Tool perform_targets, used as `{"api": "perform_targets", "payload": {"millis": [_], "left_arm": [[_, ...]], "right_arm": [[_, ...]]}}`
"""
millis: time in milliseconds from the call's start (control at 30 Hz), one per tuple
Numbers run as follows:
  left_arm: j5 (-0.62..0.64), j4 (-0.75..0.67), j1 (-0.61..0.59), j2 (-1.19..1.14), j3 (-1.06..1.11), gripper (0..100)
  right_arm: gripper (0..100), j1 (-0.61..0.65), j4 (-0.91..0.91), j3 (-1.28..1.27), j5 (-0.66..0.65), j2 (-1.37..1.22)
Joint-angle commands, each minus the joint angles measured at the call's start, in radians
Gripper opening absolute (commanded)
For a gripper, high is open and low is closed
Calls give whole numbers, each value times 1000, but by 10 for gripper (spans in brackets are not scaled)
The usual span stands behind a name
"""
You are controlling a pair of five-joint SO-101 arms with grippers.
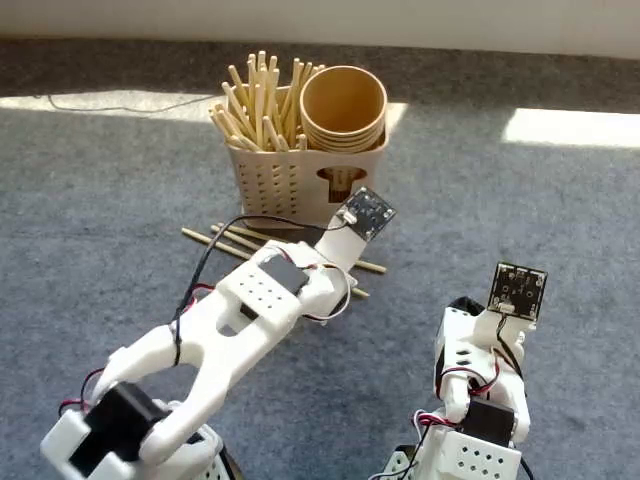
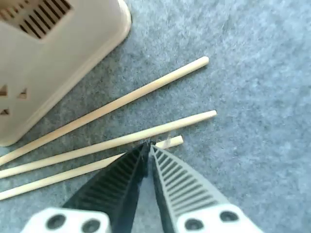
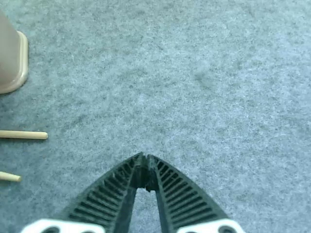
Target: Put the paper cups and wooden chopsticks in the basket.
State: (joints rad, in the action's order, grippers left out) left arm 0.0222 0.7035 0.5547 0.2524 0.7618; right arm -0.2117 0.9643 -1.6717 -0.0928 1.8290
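From the high view, a cream plastic basket with small perforated holes in its walls stands far on the floor. It holds a stack of tan paper cups, round and smooth-rimmed, on its right side, and a bundle of chopsticks standing upright on its left. Several loose chopsticks, thin pale wooden sticks, lie flat just near of the basket. The white left arm stretches over them; the right arm stands folded at the near right, well apart. The surface is a fuzzy grey carpet, with bright sunlit patches along its far edge below a pale wall.

In the left wrist view, the left gripper has its ribbed black jaws together, tips down at two of three loose sticks, beside the basket's rounded corner.

In the right wrist view, the right gripper is closed on nothing above bare carpet.
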Motion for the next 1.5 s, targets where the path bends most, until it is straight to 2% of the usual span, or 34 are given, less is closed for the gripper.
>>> {"api": "perform_targets", "payload": {"millis": [0,233,667,800,1167,1367,1467], "left_arm": [[-9,5,1,179,38,5],[-9,5,-58,539,194,5],[-9,6,-481,1038,487,5],[-9,6,-575,1159,568,5],[-9,8,-707,1437,791,5],[-9,5,-779,1587,903,5],[-83,5,-791,1575,915,5]], "right_arm": [[5,-10,-27,-137,2,8],[5,-10,-27,-137,2,8],[5,-10,-25,-137,2,8],[5,-10,1,-137,2,8],[6,-7,12,-137,-3,8],[6,-7,12,-136,-180,8],[6,-4,10,-108,-212,8]]}}
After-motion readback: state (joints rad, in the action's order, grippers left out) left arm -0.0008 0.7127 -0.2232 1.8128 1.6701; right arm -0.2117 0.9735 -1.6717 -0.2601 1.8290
